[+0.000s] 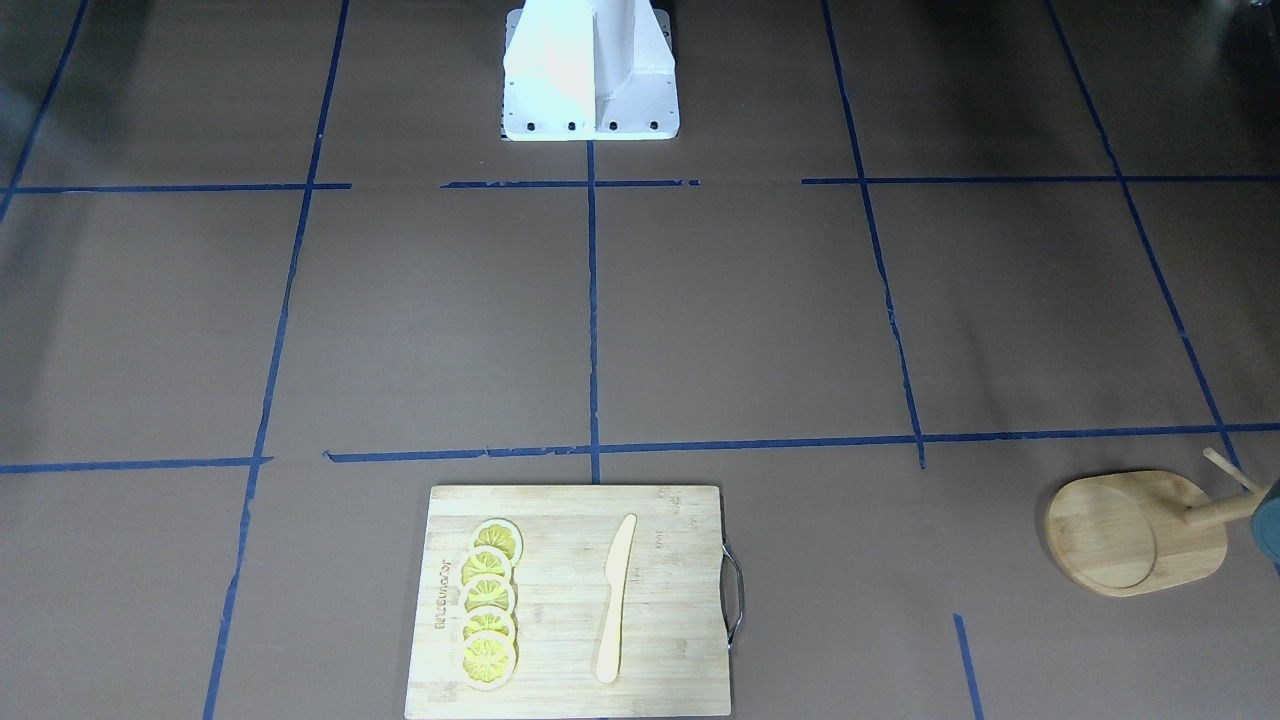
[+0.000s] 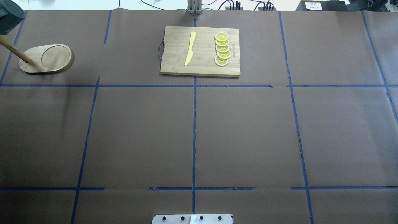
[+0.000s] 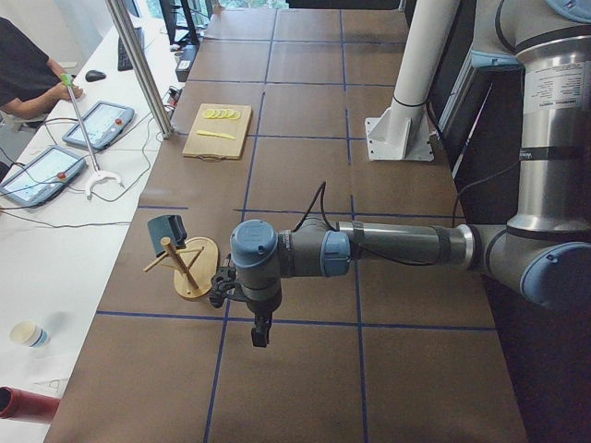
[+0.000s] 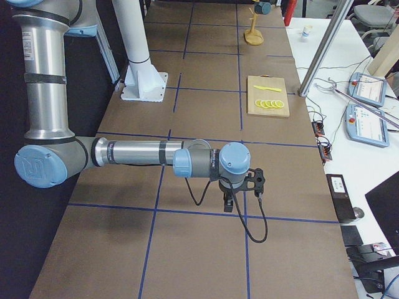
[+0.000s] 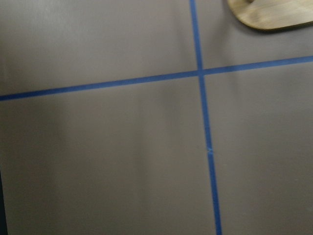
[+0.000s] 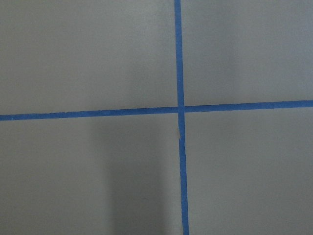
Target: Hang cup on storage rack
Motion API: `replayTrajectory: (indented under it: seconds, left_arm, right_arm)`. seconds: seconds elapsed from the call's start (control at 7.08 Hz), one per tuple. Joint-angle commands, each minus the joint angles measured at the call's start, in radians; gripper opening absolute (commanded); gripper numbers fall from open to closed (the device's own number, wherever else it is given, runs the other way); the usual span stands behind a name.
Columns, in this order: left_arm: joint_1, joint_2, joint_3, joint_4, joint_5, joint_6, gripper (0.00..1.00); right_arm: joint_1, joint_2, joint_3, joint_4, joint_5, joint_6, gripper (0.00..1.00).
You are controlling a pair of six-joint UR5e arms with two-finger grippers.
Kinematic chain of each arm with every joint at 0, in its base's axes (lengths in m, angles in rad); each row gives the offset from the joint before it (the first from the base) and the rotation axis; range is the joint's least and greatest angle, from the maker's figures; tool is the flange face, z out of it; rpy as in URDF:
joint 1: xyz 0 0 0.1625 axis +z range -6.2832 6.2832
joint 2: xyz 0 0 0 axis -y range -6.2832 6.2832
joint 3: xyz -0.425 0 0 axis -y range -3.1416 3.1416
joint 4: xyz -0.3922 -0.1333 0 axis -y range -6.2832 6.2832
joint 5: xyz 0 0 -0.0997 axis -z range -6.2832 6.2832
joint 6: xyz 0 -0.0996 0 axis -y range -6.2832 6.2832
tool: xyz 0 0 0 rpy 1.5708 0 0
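Observation:
The dark grey-blue cup sits at the top of the slanted post of the storage rack, off the table. It also shows in the overhead view, above the rack's oval bamboo base, and at the right edge of the front-facing view. My left gripper hangs over the table just beside the rack and apart from it. My right gripper hangs over bare table far from the rack. Both show only in side views, so I cannot tell whether they are open or shut.
A bamboo cutting board at the table's far middle carries several lemon slices and a wooden knife. The white robot base stands at the near middle. Blue tape lines grid the brown table.

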Motion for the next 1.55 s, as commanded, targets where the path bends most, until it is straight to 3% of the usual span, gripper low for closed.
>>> replayTrajectory:
  seconds: [0.0,0.14,1.41]
  left_arm:
    - [0.001,-0.001,0.073,-0.073,-0.077,-0.021,1.0]
    - [0.001,-0.003,0.065,-0.073,-0.152,-0.07,1.0]
    - [0.005,-0.032,0.057,-0.051,-0.142,-0.072,1.0]
  right_arm:
    - [0.01,-0.056,0.0,0.007,0.001,-0.006,1.0]
    - [0.015,-0.062,-0.017,0.009,-0.002,-0.006,1.0]
    - [0.015,-0.053,-0.028,0.013,-0.064,-0.059,1.0]
